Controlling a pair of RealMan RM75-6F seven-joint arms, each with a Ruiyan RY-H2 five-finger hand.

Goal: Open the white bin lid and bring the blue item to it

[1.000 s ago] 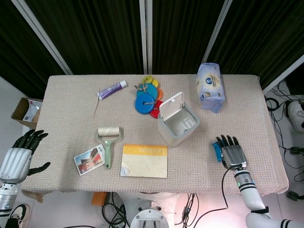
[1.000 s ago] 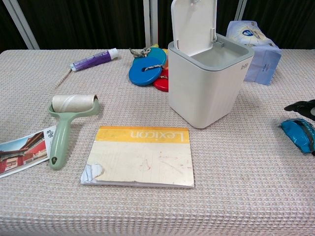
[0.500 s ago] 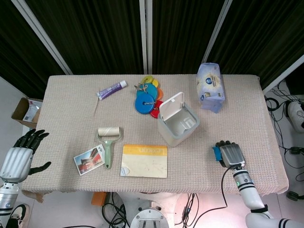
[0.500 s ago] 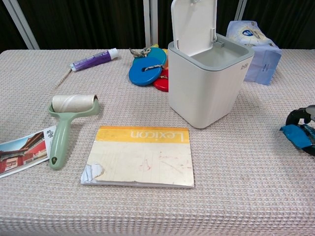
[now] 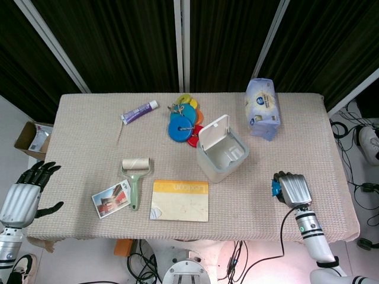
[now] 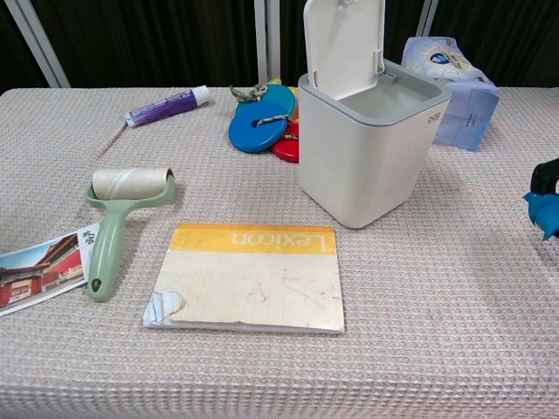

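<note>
The white bin point(image 5: 222, 156) point(image 6: 367, 148) stands mid-table with its lid point(image 5: 212, 131) point(image 6: 342, 44) tipped up and open. My right hand point(image 5: 292, 188) point(image 6: 548, 179) is to the right of the bin, fingers curled around the blue item point(image 5: 275, 187) point(image 6: 541, 211), which is lifted off the cloth. Only a blue corner shows beside the hand. My left hand point(image 5: 23, 194) hangs off the table's left edge, fingers spread, holding nothing.
A yellow-topped Lexicon notepad point(image 5: 179, 200) lies in front of the bin. A green lint roller point(image 5: 134, 177), a postcard point(image 5: 111, 199), a purple tube point(image 5: 139, 111), coloured discs point(image 5: 182, 124) and a tissue pack point(image 5: 262, 107) lie around the table.
My right hand's fingers closed over the blue item, then lifted it off the cloth and shifted slightly right. The left hand stayed put.
</note>
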